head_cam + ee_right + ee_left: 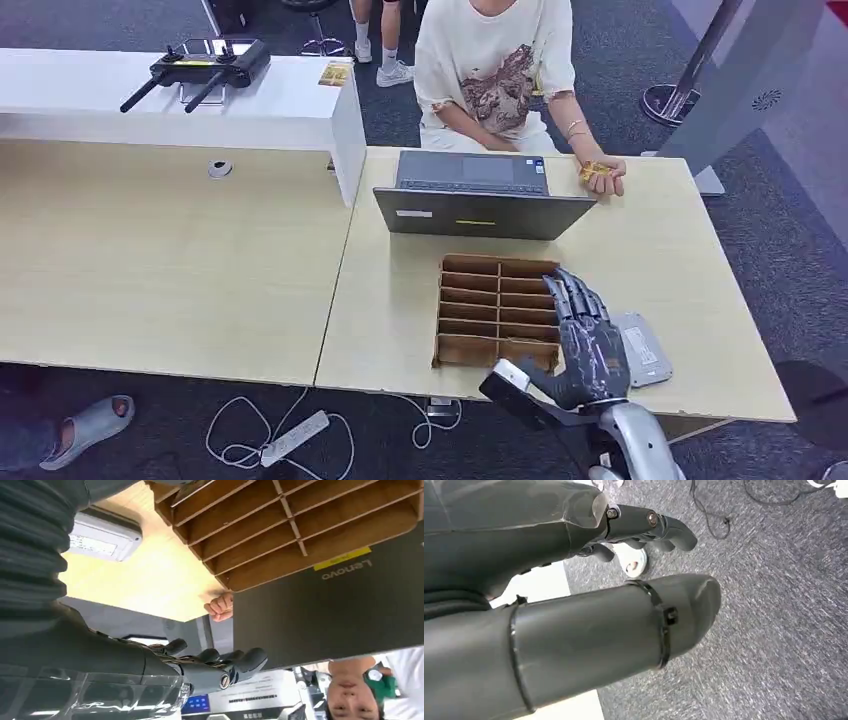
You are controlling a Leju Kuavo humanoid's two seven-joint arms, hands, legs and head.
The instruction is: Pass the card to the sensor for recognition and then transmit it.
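This looks like an office reception area: a pale wooden surface (pixel 180 270) with a white counter (pixel 290 100), an open laptop (pixel 480 195) beyond the fingers (pixel 575 295), grey carpet (pixel 620 60) and a stanchion base (pixel 670 100).

Two pale wood desks (pixel 170 260) stand side by side on dark grey carpet (pixel 620 60), a white counter (pixel 290 105) behind them.

The worktop (pixel 200 270) is pale wood. On it, the organiser (pixel 497 310) is brown, the laptop (pixel 480 212) dark grey with a yellow label, the sensor (pixel 642 348) light grey. The card (pixel 596 171) is yellow. The right hand (pixel 585 335) is dark grey; the carpet (pixel 784 605) is speckled grey.
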